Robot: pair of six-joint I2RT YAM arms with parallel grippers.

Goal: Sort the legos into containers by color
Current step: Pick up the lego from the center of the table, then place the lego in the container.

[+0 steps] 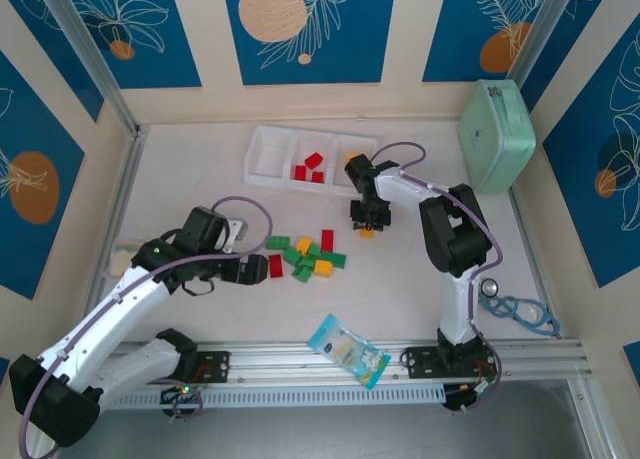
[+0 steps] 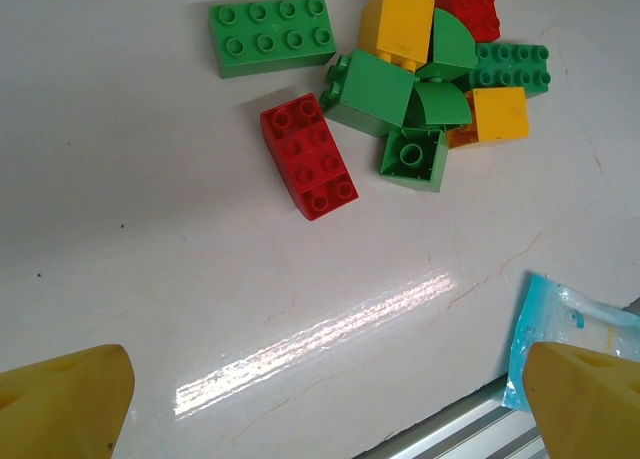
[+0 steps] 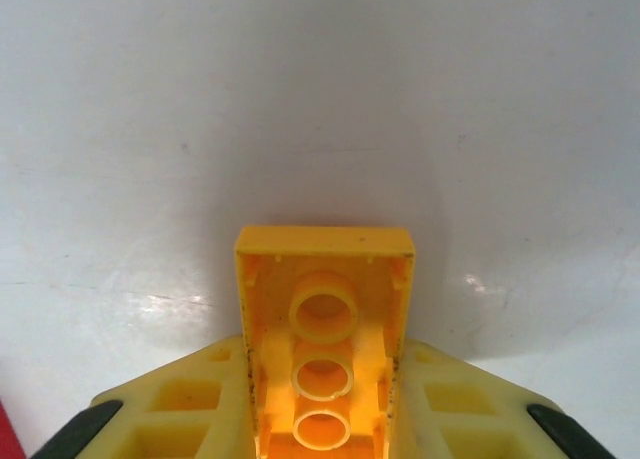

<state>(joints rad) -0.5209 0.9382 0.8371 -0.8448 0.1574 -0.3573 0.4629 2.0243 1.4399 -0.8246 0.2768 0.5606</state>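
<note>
The white three-compartment tray (image 1: 262, 172) stands at the back of the table, with red legos (image 1: 308, 167) in its middle compartment. A loose pile of green, red and yellow legos (image 1: 310, 257) lies mid-table. In the left wrist view the pile includes a red brick (image 2: 309, 155) and a green brick (image 2: 272, 35). My left gripper (image 1: 262, 269) hovers open just left of the pile, with nothing between its fingers (image 2: 60, 404). My right gripper (image 1: 367, 224) is low over the table between pile and tray. Its fingers (image 3: 180, 409) are shut on a yellow brick (image 3: 325, 279), hollow underside facing the camera.
A mint-green case (image 1: 497, 134) stands at the back right. A blue-and-white snack packet (image 1: 348, 351) lies on the front rail, its corner (image 2: 560, 329) near my left fingertip. A blue corded item (image 1: 520, 309) lies at the right edge.
</note>
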